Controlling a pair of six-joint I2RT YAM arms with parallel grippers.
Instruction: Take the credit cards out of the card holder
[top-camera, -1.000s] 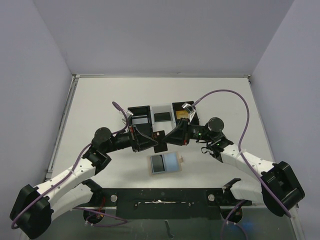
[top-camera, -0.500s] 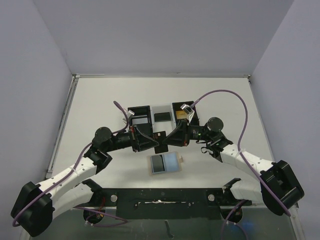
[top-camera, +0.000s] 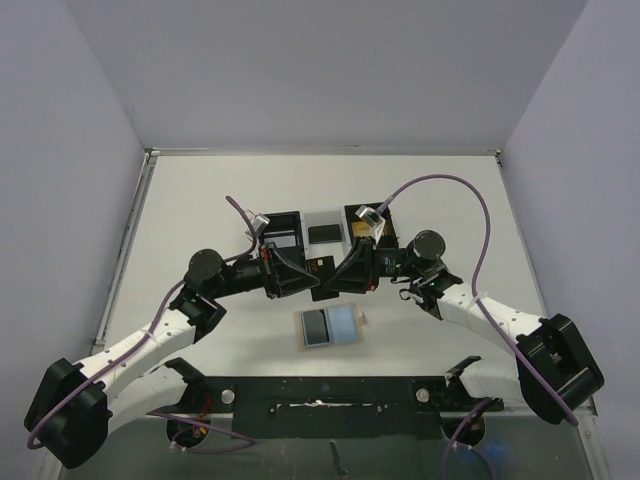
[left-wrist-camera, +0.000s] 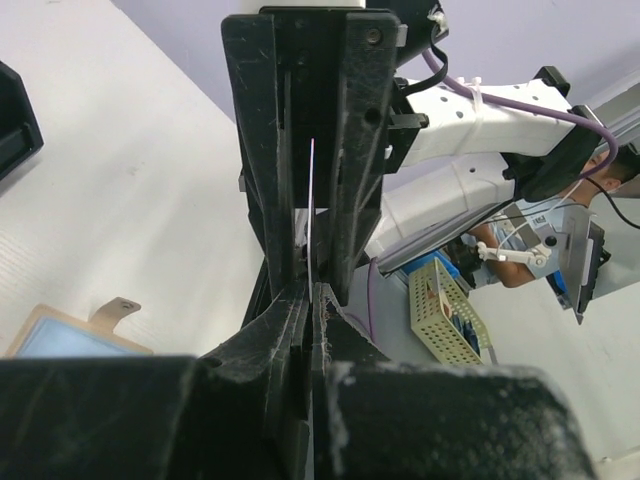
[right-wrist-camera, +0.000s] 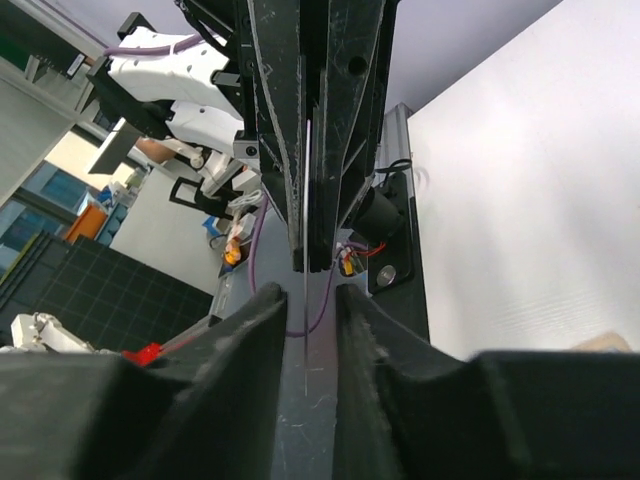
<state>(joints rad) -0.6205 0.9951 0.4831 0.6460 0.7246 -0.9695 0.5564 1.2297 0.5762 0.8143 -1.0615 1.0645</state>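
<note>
I am pinching a dark card (top-camera: 322, 268) with my left tool (top-camera: 312, 277), its fingers pressed together on the card's thin edge. In the left wrist view the card (left-wrist-camera: 311, 200) is standing edge-on as a fine pale line rising from my left tool (left-wrist-camera: 309, 290).

My right tool (top-camera: 338, 275) is facing the left one head-on, with the card between them. In the right wrist view its fingers (right-wrist-camera: 240, 330) are standing a little spread, with a gap on both sides of the card (right-wrist-camera: 306, 180), so they are not gripping it. The closed tips of my left tool (right-wrist-camera: 305, 255) are showing just beyond that gap.

The card holder (top-camera: 330, 326) is lying opened flat on the table (top-camera: 200, 200), its blue-grey panels facing up. It is resting just on the near side of the two tools, below them and apart from both. The held card is hanging clear of the card holder, over the strip of table just beyond its far edge. A corner of the card holder (left-wrist-camera: 70, 335) is showing at the lower left of the left wrist view.

The black tray (top-camera: 278, 217) is sitting farther beyond the card holder, past the meeting tools.
</note>
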